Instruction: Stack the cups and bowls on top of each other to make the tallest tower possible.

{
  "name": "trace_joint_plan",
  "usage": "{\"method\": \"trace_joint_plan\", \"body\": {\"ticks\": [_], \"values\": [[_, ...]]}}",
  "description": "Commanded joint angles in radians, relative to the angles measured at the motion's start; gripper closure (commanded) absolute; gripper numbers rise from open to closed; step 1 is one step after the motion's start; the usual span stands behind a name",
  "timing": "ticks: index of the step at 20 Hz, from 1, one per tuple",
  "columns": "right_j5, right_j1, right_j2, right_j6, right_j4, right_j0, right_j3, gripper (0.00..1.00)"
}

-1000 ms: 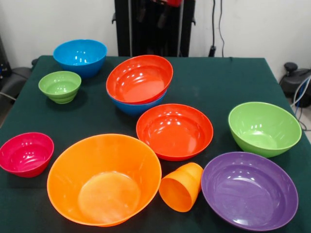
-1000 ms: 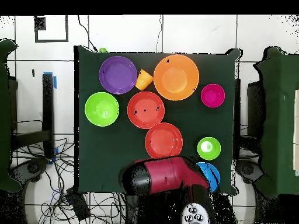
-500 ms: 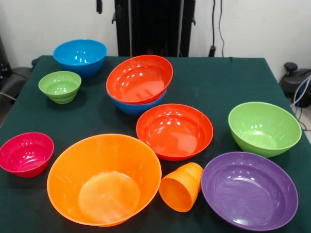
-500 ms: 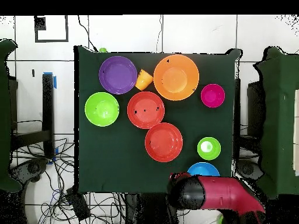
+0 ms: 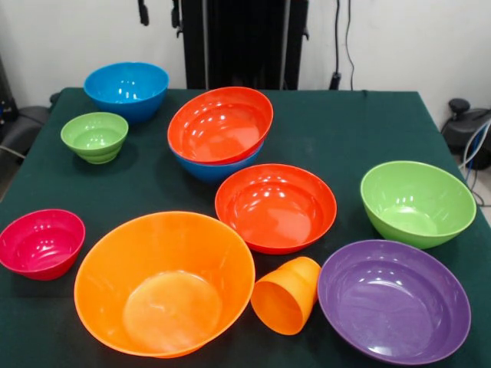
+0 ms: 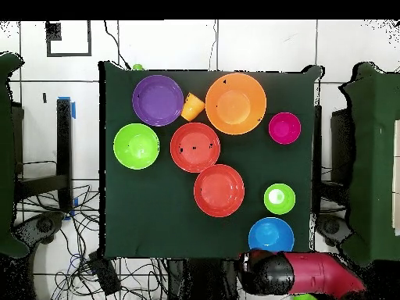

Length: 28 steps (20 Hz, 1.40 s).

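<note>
A red-orange bowl (image 5: 220,126) sits tilted inside a blue bowl (image 5: 215,170), forming a low tower (image 6: 219,190). Loose on the green cloth are another red-orange bowl (image 5: 275,207), a large orange bowl (image 5: 164,282), a purple bowl (image 5: 393,300), a large green bowl (image 5: 417,203), a small green bowl (image 5: 95,136), a magenta bowl (image 5: 41,243) and a second blue bowl (image 5: 126,88). The small orange cup (image 5: 288,294) lies on its side between the orange and purple bowls. My gripper (image 5: 159,11) shows only two dark tips, apart and empty, high above that second blue bowl.
The red and black arm (image 6: 305,273) lies beyond the table's edge, just past the lone blue bowl (image 6: 271,234). Cables hang on the wall behind the table. Dark furniture stands on both sides of the table (image 6: 156,219) in the overhead view.
The arm has swung sideways off the table's edge, uncovering the lone blue bowl in the overhead view. Two gripper tips now show at the front view's top left. No bowl moved.
</note>
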State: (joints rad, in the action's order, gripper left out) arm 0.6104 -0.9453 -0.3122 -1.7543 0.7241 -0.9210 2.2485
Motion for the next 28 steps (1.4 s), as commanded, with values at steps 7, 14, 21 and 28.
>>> {"method": "trace_joint_plan", "body": {"ticks": [7,14,21,28], "values": [[-0.302,0.414,0.088,-0.095,0.401,0.102,-0.073,0.00],[-0.370,0.539,0.164,-0.008,0.582,-0.013,-0.193,0.00],[-0.355,0.589,0.135,0.062,0.663,-0.107,-0.267,0.00],[-0.431,0.616,0.201,-0.141,0.774,0.019,-0.320,0.00]]}}
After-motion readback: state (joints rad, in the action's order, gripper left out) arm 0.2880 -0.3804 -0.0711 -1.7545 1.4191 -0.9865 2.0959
